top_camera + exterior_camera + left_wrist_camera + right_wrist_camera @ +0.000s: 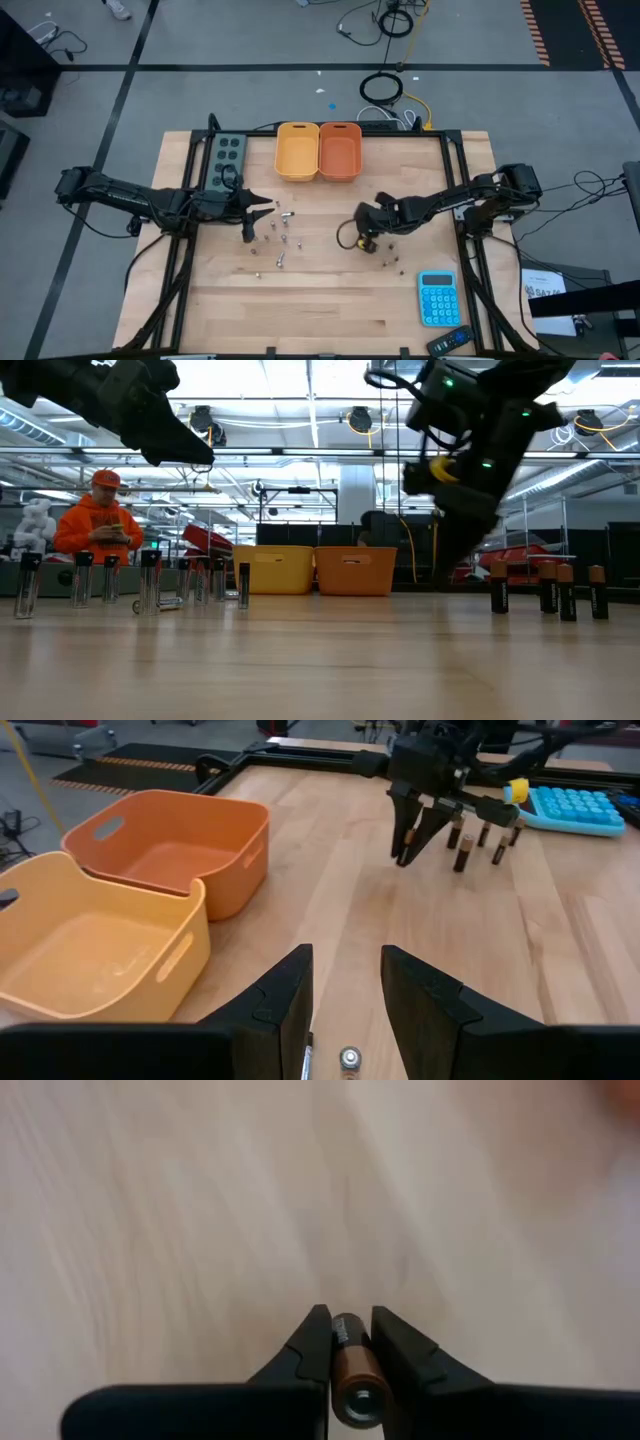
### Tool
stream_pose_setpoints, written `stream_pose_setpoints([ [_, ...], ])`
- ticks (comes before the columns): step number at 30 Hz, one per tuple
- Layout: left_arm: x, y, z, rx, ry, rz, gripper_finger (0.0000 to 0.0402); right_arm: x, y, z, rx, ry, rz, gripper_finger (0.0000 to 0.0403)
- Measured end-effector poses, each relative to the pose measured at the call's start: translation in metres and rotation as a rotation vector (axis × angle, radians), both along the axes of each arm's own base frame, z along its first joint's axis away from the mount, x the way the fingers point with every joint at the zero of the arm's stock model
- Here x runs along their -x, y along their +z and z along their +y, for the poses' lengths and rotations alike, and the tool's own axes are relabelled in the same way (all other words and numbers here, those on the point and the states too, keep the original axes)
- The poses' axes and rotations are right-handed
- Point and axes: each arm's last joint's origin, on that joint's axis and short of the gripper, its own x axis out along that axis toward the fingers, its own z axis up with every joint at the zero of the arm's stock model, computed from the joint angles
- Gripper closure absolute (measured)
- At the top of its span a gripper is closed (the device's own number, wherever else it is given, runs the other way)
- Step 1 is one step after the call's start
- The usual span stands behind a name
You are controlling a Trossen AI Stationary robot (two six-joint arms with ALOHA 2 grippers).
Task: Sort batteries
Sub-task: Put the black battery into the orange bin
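Several silvery batteries (280, 235) stand or lie on the wood left of centre, and the low view shows them upright in a row (150, 580). Several dark, copper-topped batteries (390, 258) stand on their ends right of centre (548, 588). My left gripper (262, 210) hovers open just left of the silvery group, raised above the table (185, 455), with one silvery battery (350, 1058) below its fingers. My right gripper (362, 240) points down beside the dark group and is shut on a copper-and-black battery (350, 1370). My right gripper pinches the copper-and-black battery by its sides (345, 1348) between the two fingers. It comes from above, pointing down, and the battery lies along the fingers, upright, with its end cap (358, 1400) toward the wrist. Whether its lower end (408, 848) touches the wood, I cannot tell.
A yellow bin (297, 152) and an orange bin (340, 152) sit side by side at the far edge. A grey block with round holes (226, 160) lies to their left. A blue calculator (436, 298) lies near the right front. A person in orange (100, 525) stands beyond the table.
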Motion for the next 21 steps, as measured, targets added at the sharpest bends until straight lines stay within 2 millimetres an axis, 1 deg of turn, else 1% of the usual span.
stream_pose_setpoints([
  [5,-0.005,-0.003,0.000,0.001,0.018,0.009,0.0272,-0.019,0.012,-0.023,0.060,0.026,-0.202,0.0375],
  [10,-0.012,-0.015,0.002,-0.058,0.116,0.074,0.0272,-0.030,0.024,-0.051,0.182,-0.027,-0.402,0.0375],
  [14,-0.020,-0.017,0.001,-0.078,0.131,0.051,0.0272,-0.030,0.031,-0.075,0.269,-0.071,-0.536,0.0370],
  [19,-0.029,-0.004,0.005,-0.163,0.115,-0.078,0.0272,-0.025,0.039,-0.113,0.347,-0.167,-0.609,0.0351],
  [21,-0.030,-0.003,0.011,-0.175,0.103,-0.079,0.0272,-0.022,0.044,-0.128,0.351,-0.193,-0.658,0.0349],
])
